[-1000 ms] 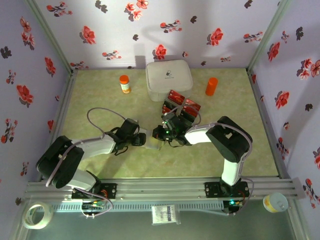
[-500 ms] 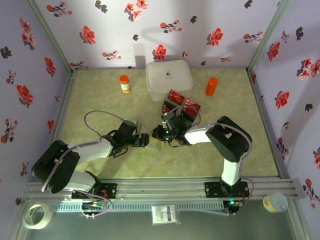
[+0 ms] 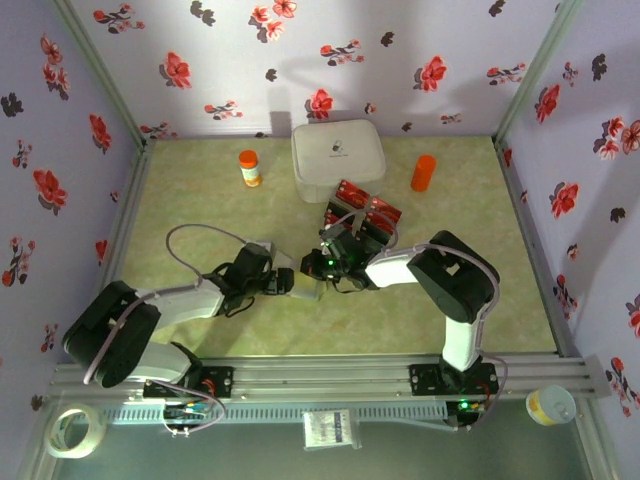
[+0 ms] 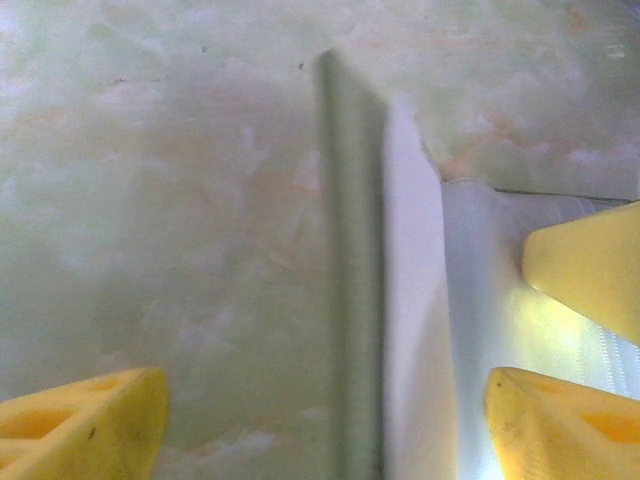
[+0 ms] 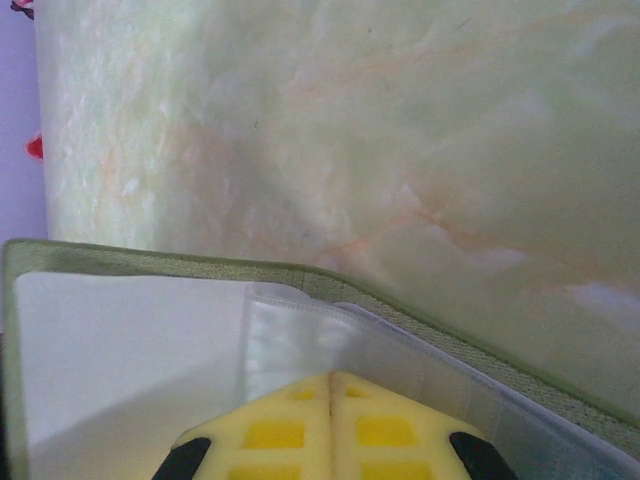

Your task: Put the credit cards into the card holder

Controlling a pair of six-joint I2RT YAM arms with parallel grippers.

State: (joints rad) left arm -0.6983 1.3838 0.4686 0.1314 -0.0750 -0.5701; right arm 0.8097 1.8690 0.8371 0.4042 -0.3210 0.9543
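Readying step, I judge: the card holder (image 5: pixel 120 380) lies open on the tabletop (image 5: pixel 420 150), pinned under the closed right jaws, its raised flap between the parted left jaws; next, fetch the credit cards (image 3: pixel 385 212) lying beyond the right jaws.

You are looking at a table (image 3: pixel 200 210) showing pale green marbling with faint orange veins. The lilac walls (image 3: pixel 150 40) are carrying red and black flowers. By the far edge, the box (image 3: pixel 338 155) is showing white, the bottle (image 3: pixel 249 167) orange and white, the cylinder (image 3: pixel 424 172) plain orange. The credit cards (image 3: pixel 384 212) are showing red and dark grey. The card holder (image 5: pixel 120 350) is showing olive green outside, pale grey inside. The left gripper (image 4: pixel 325 400) and right gripper (image 5: pixel 330 390) are both showing yellow fingers.
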